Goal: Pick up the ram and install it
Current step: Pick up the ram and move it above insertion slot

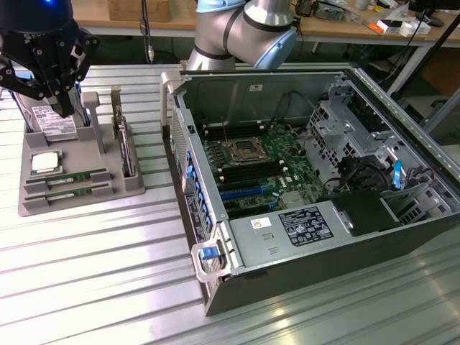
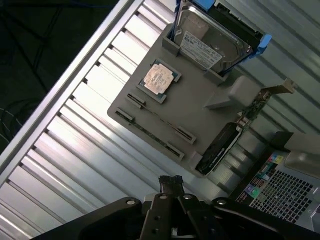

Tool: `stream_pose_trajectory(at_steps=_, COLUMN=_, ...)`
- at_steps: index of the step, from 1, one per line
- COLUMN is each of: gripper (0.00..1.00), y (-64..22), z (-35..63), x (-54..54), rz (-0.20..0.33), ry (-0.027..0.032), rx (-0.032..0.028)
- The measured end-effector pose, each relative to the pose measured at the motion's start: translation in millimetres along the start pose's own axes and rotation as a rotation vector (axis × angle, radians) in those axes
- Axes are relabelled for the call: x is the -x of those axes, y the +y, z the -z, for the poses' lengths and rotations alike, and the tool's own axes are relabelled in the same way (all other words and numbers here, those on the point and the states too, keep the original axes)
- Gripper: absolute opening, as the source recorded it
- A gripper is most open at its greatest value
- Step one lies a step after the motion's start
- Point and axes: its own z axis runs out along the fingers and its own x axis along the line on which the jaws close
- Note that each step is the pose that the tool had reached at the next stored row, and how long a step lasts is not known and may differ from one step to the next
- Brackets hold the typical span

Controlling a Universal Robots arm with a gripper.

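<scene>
The ribbed metal surface [image 1: 108, 287] runs nearest, bare and silver. On it, to the exterior view's right, stands an open computer case [image 1: 309, 237] with its green board showing. To the exterior view's left sits a grey tray [image 1: 43, 205]. The ram [image 1: 70, 175] stands on edge in the tray's near slots, with the processor [image 1: 44, 162] just behind it and the hard drive [image 1: 52, 121] upright at the far end. The black gripper [image 1: 47, 86] hangs over the hard drive; it is closed. Beyond the case the arm [image 1: 244, 29] bends down, and wooden benches [image 1: 345, 25] with clutter line the far room.
</scene>
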Motion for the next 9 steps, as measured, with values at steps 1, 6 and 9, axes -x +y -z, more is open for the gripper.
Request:
stream_pose_trajectory(at_steps=1, gripper=0.1, y=0.0, z=0.0, x=0.0, rz=0.008, ry=0.0003, rx=0.0002)
stream_pose_trajectory(at_steps=6, gripper=0.1, y=0.0, z=0.0, x=0.0, rz=0.043, ry=0.0019, rx=0.0009)
stream_pose_trajectory(at_steps=9, gripper=0.1, y=0.0, z=0.0, x=0.0, rz=0.062, ry=0.003, rx=0.001)
